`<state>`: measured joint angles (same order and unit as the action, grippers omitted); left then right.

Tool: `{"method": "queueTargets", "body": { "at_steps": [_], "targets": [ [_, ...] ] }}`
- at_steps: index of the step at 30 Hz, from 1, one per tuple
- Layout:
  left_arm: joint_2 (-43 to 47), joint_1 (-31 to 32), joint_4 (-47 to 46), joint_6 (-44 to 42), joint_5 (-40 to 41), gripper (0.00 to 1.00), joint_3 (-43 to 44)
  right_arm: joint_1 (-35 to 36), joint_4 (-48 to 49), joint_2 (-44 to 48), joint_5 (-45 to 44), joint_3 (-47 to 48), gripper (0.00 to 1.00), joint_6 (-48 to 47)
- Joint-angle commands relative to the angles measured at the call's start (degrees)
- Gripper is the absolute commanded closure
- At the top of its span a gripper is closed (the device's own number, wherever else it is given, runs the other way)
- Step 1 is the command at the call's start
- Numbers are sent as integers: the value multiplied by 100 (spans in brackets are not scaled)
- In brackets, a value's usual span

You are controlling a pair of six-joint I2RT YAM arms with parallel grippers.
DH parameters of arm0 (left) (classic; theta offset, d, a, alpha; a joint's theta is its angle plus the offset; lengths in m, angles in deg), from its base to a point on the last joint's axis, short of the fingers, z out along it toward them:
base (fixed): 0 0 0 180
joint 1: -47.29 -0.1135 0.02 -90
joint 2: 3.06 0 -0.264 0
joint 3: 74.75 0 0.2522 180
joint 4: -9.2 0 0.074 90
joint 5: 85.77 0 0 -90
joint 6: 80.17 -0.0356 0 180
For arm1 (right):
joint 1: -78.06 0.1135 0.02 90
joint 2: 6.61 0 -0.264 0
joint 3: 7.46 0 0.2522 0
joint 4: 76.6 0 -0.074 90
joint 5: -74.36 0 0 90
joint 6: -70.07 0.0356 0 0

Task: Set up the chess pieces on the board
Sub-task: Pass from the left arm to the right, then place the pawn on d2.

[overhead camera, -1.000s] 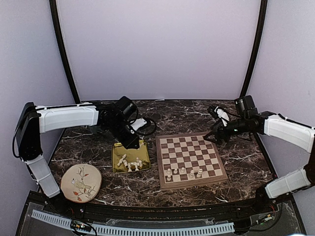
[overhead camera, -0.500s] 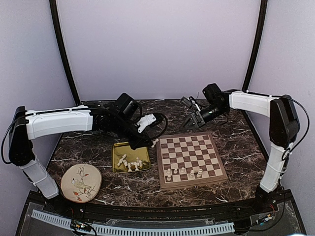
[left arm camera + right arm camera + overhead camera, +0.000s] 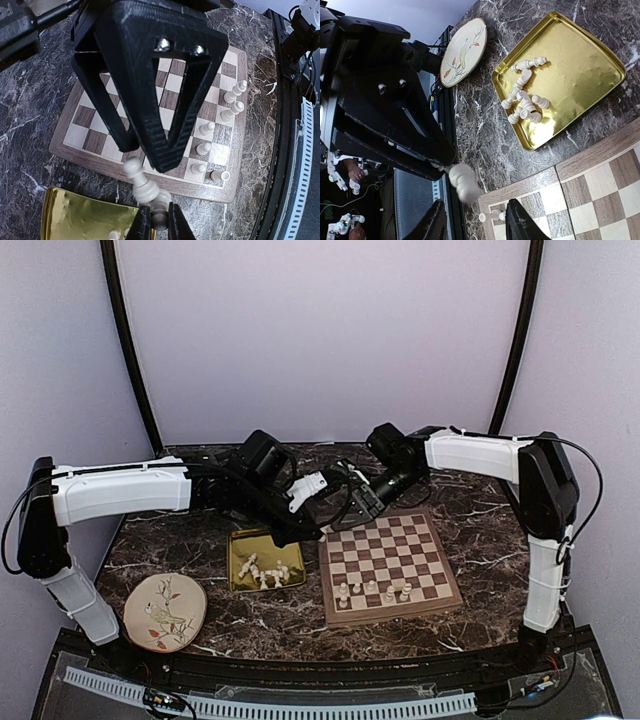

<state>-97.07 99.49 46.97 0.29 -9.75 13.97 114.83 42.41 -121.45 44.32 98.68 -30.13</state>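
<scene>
- Top external view is showing both arms reaching inward and meeting well above the surface (image 3: pixel 480 540), just off the far left corner of the board (image 3: pixel 385 545).
- Left end effector (image 3: pixel 157 221) is pinching one cream piece (image 3: pixel 148 191) near its base. The rest of the piece is sticking out past the fingertips at a tilt.
- That piece is hanging over the gap between the tray (image 3: pixel 75 220) and the board's left frame, touching neither.
- Right end effector (image 3: pixel 476 205) is closing, about half open. Its fingers (image 3: pixel 434 222) are still apart and gripping nothing.
- In the right wrist view the piece is showing as a blur just beyond the right fingertips, in line with the gap between them.
- In the left wrist view one right fingertip is sitting very close to the head of the piece; I cannot tell whether it is touching.
- Set pieces (image 3: pixel 371 587) are standing upright on the board's near rows, toward the left and middle. The squares beyond them are showing bare.
- Loose pieces (image 3: pixel 522 102) are lying on their sides in a small heap inside the tray, just left of the board.
- Plate (image 3: pixel 165 612) is resting on the surface at the near left, apart from the tray.
</scene>
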Motion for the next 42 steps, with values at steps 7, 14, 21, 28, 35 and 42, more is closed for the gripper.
{"method": "queueTargets", "body": {
  "at_steps": [7, 14, 21, 28, 35, 42],
  "targets": [
    [-12, 53, -133, 87, -132, 96, 150, 197, -195, -132, 257, 271, 64, -53],
    [47, 53, -27, 49, 24, 96, 33, 201, -193, -76, 134, 211, 65, -105],
    [266, 53, 341, -110, 281, 96, -123, 48, -215, 230, -133, 38, 66, -330],
    [-318, 163, 981, -483, 103, 95, 595, -749, 266, 1146, -1069, -790, 67, -565],
    [-1256, 482, 1205, -697, -23, 94, 1648, -1673, 1194, 2760, -2451, -2386, 67, -635],
    [-2306, 860, 1183, -746, 92, 94, 2844, -2632, 1895, 3747, -2920, -3505, 64, -515]
  ]
}}
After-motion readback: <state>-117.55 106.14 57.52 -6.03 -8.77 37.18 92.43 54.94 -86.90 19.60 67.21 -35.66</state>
